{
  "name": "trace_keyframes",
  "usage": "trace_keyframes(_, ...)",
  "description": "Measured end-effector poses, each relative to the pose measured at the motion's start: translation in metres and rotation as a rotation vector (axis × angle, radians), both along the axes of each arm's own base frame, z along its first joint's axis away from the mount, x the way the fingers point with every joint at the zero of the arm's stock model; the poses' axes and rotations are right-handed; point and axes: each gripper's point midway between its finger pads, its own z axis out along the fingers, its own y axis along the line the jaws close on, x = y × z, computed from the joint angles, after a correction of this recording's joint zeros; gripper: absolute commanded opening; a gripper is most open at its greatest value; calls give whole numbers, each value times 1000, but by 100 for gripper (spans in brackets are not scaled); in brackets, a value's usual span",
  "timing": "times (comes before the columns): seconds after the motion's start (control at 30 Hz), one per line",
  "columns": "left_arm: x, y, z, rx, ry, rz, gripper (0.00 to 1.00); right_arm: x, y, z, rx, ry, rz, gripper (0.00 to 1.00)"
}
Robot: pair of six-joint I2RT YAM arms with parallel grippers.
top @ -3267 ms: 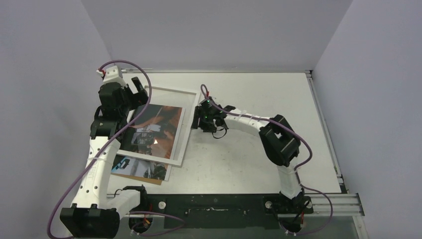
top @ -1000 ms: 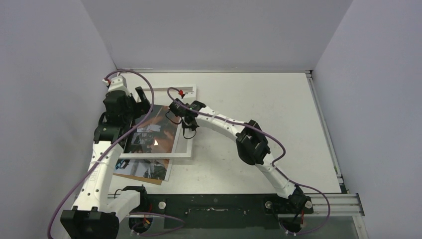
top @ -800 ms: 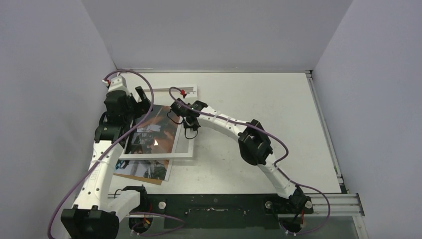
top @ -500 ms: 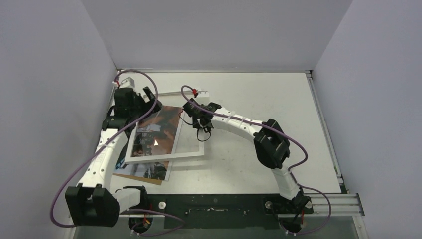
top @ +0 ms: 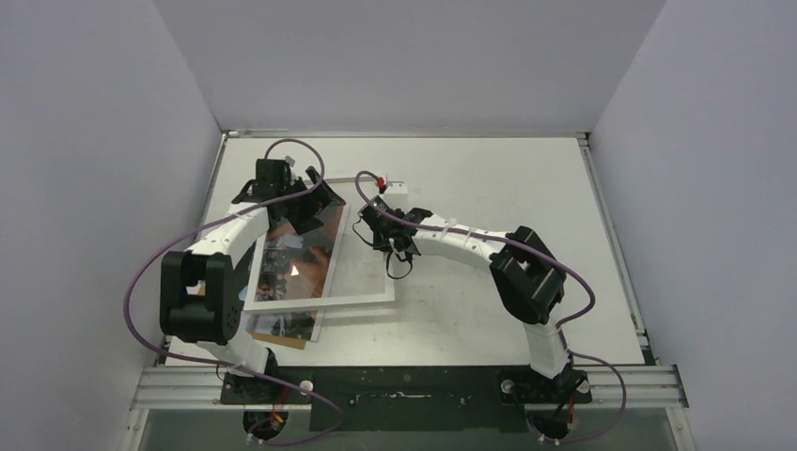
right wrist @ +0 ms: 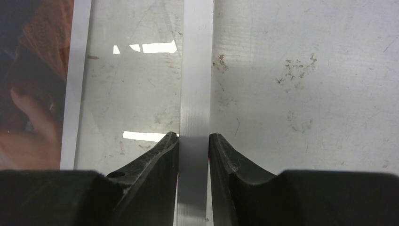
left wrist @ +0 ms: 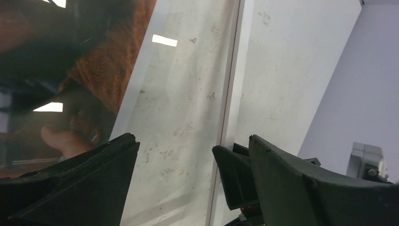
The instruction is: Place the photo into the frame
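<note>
The table (top: 526, 188) under me is a pale, scuffed sheet, boxed in by plain lavender panels (top: 404, 66) on three sides, with a dark base plate (top: 414, 385) along the edge by my mounts. My right gripper (top: 376, 225) is clenched on the frame (top: 324, 303), pinching its right-hand white rail. My left gripper (top: 315, 205) hangs over the far end of the pane (right wrist: 131, 84) with its jaws spread wide, grasping nothing. The photo (top: 287, 263) lies beneath that pane, off to the left of my right fingers (right wrist: 155, 165). Its near end sticks out past the frame's near rail onto a brown backing board (top: 293, 342). Only the overhead view shows that board and the whole skewed frame. Only my right wrist view shows the pinch itself: a finger pressed to each side of the rail, clear pane and the photo's white border to their left, stained tabletop to their right. My left wrist view shows the print's orange sleeve and a hand through the glass, ahead of my left-side finger (left wrist: 75, 183), with ceiling lights glinting on it. Since a second ago the frame's near right corner has swung out to the right along with my right gripper, and my left gripper has crossed from the frame's far-left corner to above the pane.
</note>
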Motion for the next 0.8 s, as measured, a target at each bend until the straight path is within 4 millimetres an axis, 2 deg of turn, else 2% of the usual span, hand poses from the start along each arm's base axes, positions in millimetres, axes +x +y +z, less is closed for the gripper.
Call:
trace_keyframes(0.2,24,-26,-6,-48,-4,-49,86,-5,-6,-7,1,-9,9,0)
trace_keyframes(0.33,37,-57,-23,-53,13,-120,84,-7,-10,-5,4,-22,21,0)
trace_keyframes(0.47,42,-90,-38,-60,37,-202,83,-7,-11,7,17,-40,26,0)
trace_keyframes(0.57,45,-112,-42,-76,33,-255,83,-7,-11,15,29,-52,27,0)
trace_keyframes(0.7,41,-127,-39,-107,26,-301,79,-8,-10,16,33,-51,30,0)
trace_keyframes(0.8,40,-131,-38,-126,31,-314,70,-8,-10,16,33,-50,33,0)
